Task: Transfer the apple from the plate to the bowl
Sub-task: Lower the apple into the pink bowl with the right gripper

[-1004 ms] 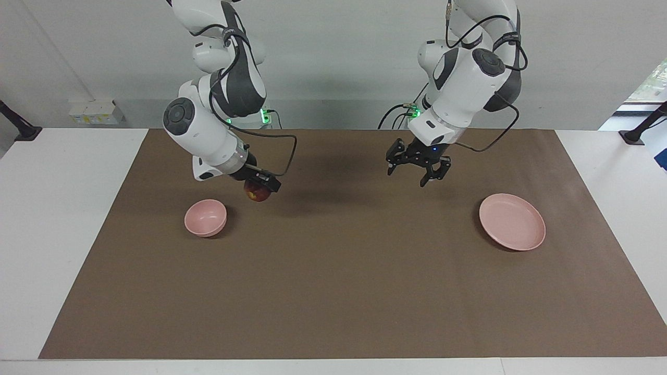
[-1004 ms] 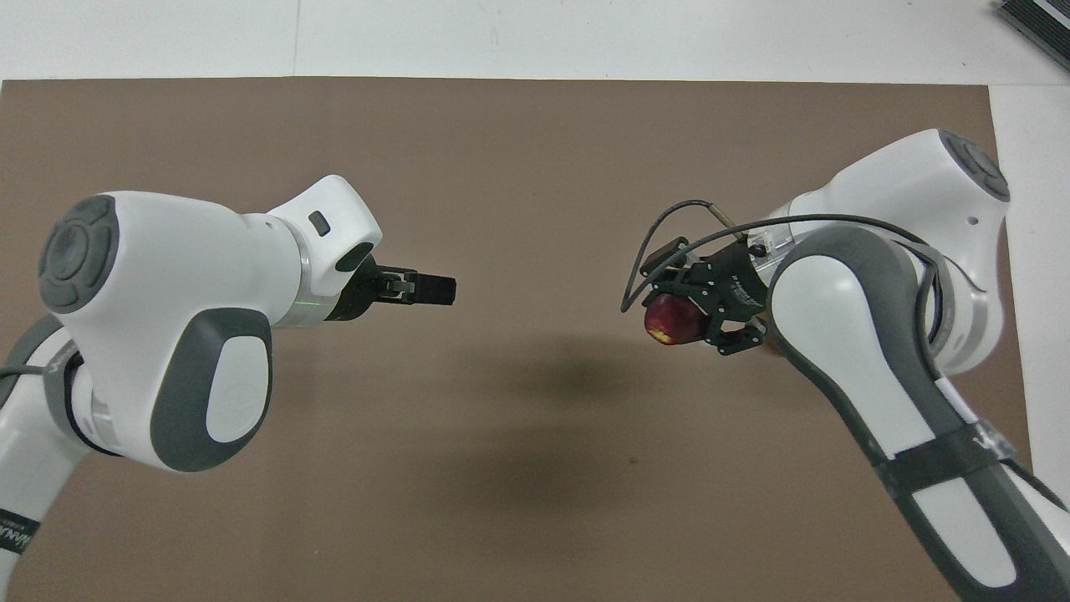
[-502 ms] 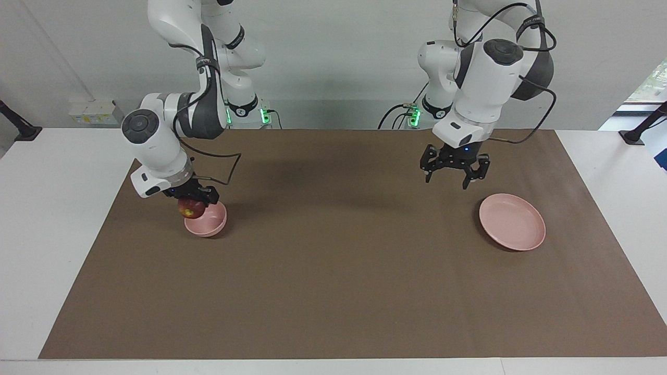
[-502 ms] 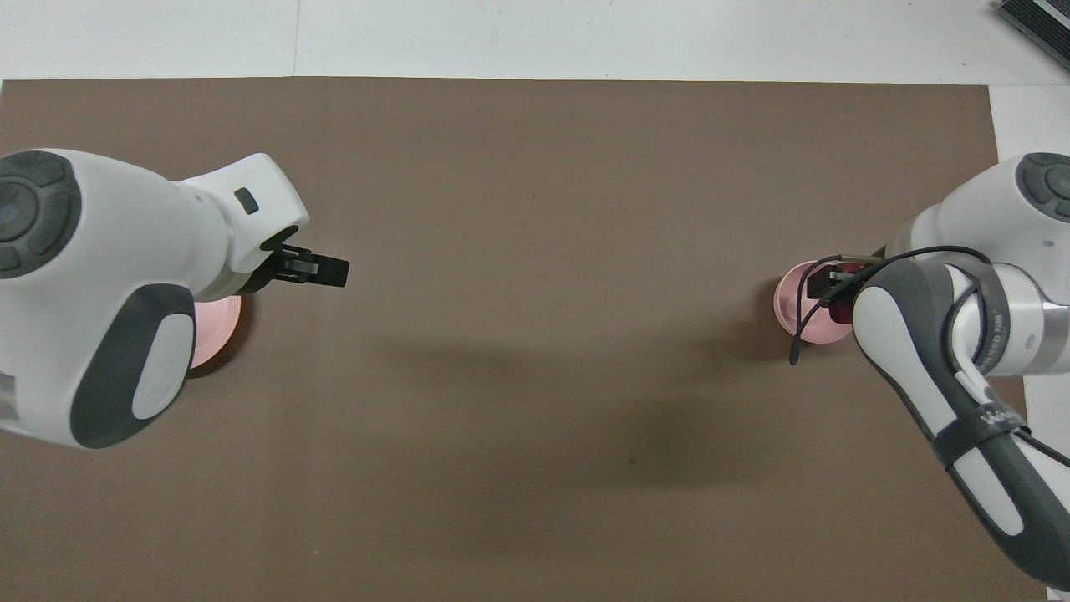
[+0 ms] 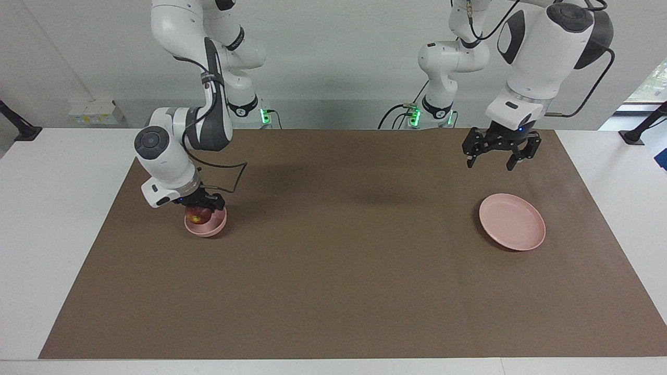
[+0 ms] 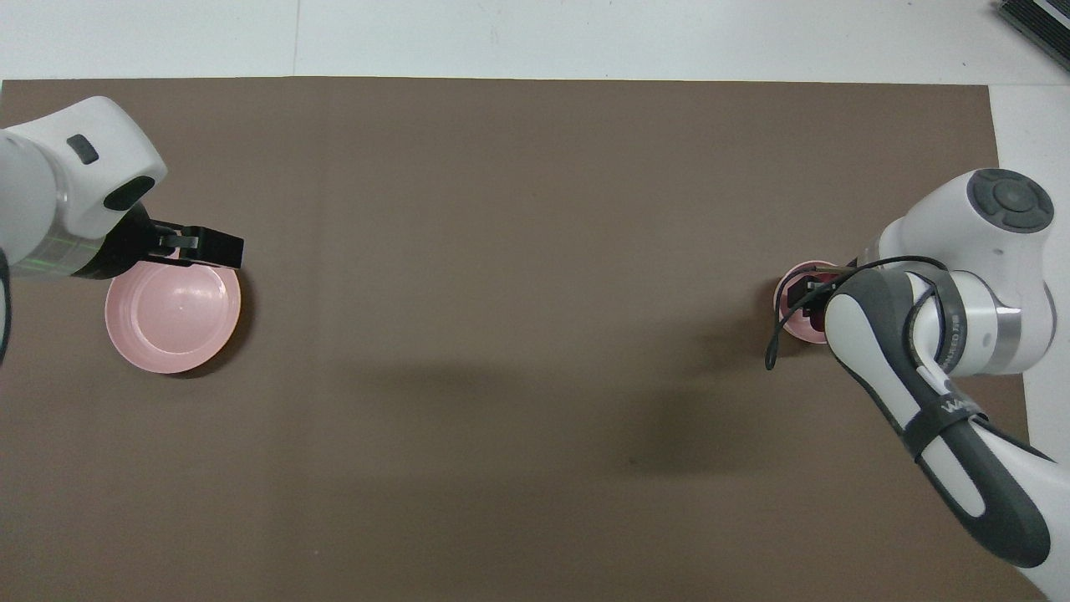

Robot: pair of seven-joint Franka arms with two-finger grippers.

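Right gripper [image 5: 204,206] is clamped on the apple [image 5: 197,213] and holds it low inside the bowl's mouth; whether the fruit touches the bowl's floor cannot be told. Left gripper [image 5: 496,158] hangs in the air with its fingers spread wide and nothing between them, over the mat at about twelve o'clock from the plate in the facing view.

Largest of all is the table [image 5: 62,219], white and smooth, its bare margins showing at both ends. On it lies a brown mat [image 5: 344,271], matte and rectangular, covering nearly the whole work area. Its long middle stretch carries only soft shadows of the arms.

Next in size is the plate [image 5: 512,228], a wide, shallow, pale pink round with a low rim and a smooth dull sheen. It sits toward the left arm's end of the table, at three o'clock on the mat in the facing view, with no fruit on it.

Smaller is the bowl [image 5: 206,225], deep, round and the same pale pink, at nine o'clock on the mat in that view, toward the right arm's end. From overhead the right arm's forearm and a looping black cable [image 6: 782,334] cover most of it, so only part of the rim shows.

Smallest is the apple: round, dark red with a yellowish patch, glossy, half hidden by the gripper's black fingers.
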